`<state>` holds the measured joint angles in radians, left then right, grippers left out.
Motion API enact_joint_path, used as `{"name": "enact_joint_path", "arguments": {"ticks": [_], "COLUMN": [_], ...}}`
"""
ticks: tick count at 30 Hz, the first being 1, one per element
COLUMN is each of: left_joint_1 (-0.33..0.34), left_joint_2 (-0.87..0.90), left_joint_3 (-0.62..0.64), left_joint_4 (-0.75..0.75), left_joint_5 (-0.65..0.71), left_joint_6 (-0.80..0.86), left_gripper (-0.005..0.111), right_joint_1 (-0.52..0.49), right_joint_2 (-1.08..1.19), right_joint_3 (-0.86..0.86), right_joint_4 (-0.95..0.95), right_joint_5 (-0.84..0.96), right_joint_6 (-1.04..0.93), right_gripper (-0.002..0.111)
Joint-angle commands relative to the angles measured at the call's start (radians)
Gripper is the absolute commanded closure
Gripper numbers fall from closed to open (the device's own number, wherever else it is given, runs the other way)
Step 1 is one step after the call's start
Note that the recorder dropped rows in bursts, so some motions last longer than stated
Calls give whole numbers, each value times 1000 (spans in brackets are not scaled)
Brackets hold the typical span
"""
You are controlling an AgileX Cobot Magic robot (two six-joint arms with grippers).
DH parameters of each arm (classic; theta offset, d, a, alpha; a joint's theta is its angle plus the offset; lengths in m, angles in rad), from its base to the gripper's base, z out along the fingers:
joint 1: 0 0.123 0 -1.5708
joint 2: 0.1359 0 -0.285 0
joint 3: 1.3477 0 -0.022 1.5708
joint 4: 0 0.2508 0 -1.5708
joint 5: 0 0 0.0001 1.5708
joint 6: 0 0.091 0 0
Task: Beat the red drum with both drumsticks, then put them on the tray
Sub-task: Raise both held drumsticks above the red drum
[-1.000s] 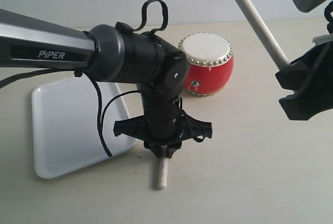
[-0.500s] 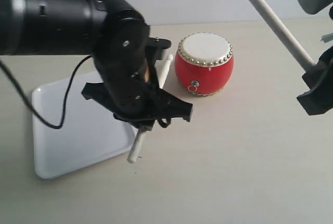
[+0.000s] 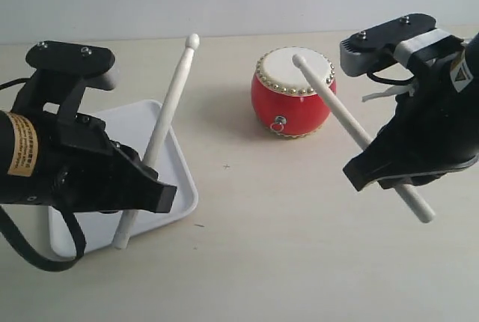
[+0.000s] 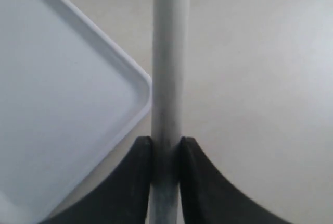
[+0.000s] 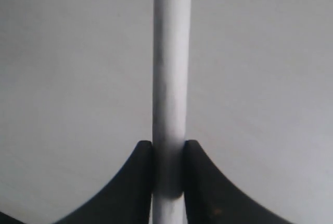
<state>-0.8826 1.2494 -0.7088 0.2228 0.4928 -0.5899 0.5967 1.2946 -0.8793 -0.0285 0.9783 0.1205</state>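
The red drum point(image 3: 293, 97) with its cream skin stands at the table's back middle. My right gripper point(image 3: 383, 163) point(image 5: 167, 148) is shut on one drumstick point(image 3: 337, 110) point(image 5: 171, 52). That stick slants up-left and its tip lies over the drum skin; whether it touches I cannot tell. My left gripper point(image 3: 141, 176) point(image 4: 166, 146) is shut on the other drumstick point(image 3: 171, 97) point(image 4: 169, 52). This one is held over the right edge of the white tray point(image 3: 182, 181) point(image 4: 62, 104), with its rounded tip pointing to the back, left of the drum.
The left arm's black body point(image 3: 60, 157) covers most of the tray. The right arm point(image 3: 434, 112) fills the right side beside the drum. Beige tabletop point(image 3: 262, 254) lies in front, a pale wall behind.
The left arm swung from in front of the drum to the left over the tray, its stick now pointing backward. The right arm dropped, bringing its stick's tip down over the drum top in view.
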Motion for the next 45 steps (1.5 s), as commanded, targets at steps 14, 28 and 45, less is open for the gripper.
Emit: {"name": "enact_joint_path", "arguments": {"ticks": [14, 28, 45], "left_joint_1": [292, 294, 294], "left_joint_2": [248, 334, 334], "left_joint_3": [-423, -423, -423], "left_joint_4": [-407, -418, -418], "left_joint_5": [296, 286, 284], "left_joint_6": [524, 704, 765], "left_gripper": [107, 107, 107], "right_joint_1": [-266, -266, -266], "right_joint_2": [348, 378, 407], "right_joint_3": [-276, -392, -546], "right_joint_4": [178, 142, 82], "right_joint_5": [130, 208, 243], "right_joint_6": [-306, -247, -196], "right_gripper": [108, 108, 108]}}
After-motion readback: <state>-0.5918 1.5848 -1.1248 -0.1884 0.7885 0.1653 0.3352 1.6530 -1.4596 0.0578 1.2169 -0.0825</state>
